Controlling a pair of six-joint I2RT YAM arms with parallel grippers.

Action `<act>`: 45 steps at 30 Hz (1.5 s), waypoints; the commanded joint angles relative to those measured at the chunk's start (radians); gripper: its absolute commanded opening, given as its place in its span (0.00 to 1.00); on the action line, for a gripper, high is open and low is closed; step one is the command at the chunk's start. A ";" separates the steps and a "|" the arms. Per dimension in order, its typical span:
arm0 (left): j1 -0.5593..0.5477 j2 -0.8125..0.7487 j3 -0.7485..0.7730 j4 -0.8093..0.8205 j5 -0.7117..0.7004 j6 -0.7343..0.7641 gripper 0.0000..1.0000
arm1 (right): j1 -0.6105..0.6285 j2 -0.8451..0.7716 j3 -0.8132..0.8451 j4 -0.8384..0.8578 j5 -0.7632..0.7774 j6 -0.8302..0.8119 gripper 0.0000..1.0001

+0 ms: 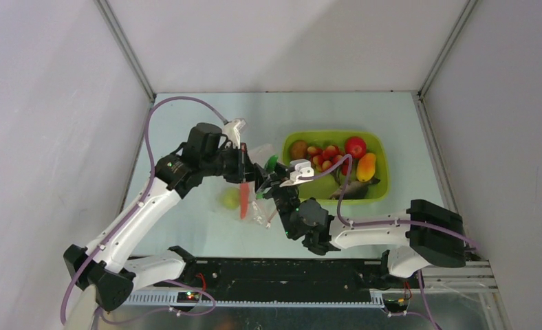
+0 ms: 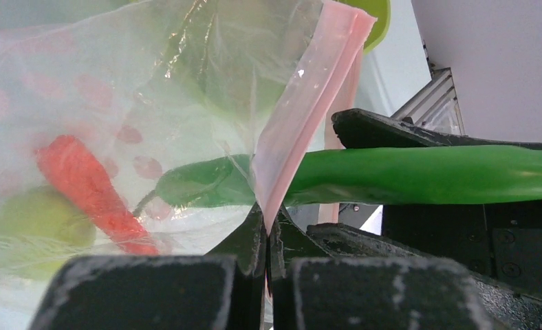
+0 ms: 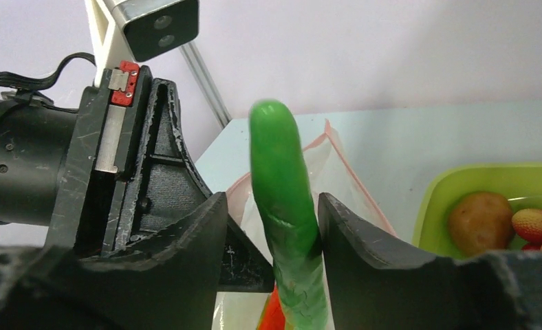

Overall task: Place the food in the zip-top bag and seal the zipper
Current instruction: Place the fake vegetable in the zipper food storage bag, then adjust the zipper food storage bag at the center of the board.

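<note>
While the left gripper (image 2: pixel 267 240) pinches the zipper (image 2: pixel 302 110), the right gripper (image 3: pixel 269 213) clamps the long green pod (image 3: pixel 282 165). Both meet above a pale table (image 1: pixel 186 117) between grey walls (image 1: pixel 282 41).

The top external camera looks steeply down from behind the arm bases, over the whole desk (image 1: pixel 392 117). Both wrist cameras sit very close, roughly facing each other. All three share the long green pod (image 2: pixel 419 175) at the zip-top bag (image 2: pixel 117 103) mouth.

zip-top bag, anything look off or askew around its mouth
Nothing torn or spilled. The only odd bit: the green pod, gripped by the right claw, sits half in, half out of the zip-top bag, crossing the pink zipper that the left claw pinches.
</note>
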 commanded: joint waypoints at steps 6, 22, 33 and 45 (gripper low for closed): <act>0.002 -0.043 -0.007 0.052 0.012 -0.015 0.00 | 0.005 -0.055 0.009 -0.109 0.011 0.094 0.51; 0.011 -0.046 -0.012 0.063 0.024 -0.019 0.00 | -0.069 -0.284 0.009 -0.590 -0.111 0.380 0.58; 0.021 -0.039 -0.014 0.066 0.031 -0.022 0.00 | -0.219 -0.496 0.009 -1.003 -0.294 0.512 0.59; 0.024 -0.036 -0.013 0.064 0.036 -0.019 0.00 | -0.271 -0.393 0.044 -1.083 -0.516 0.489 0.59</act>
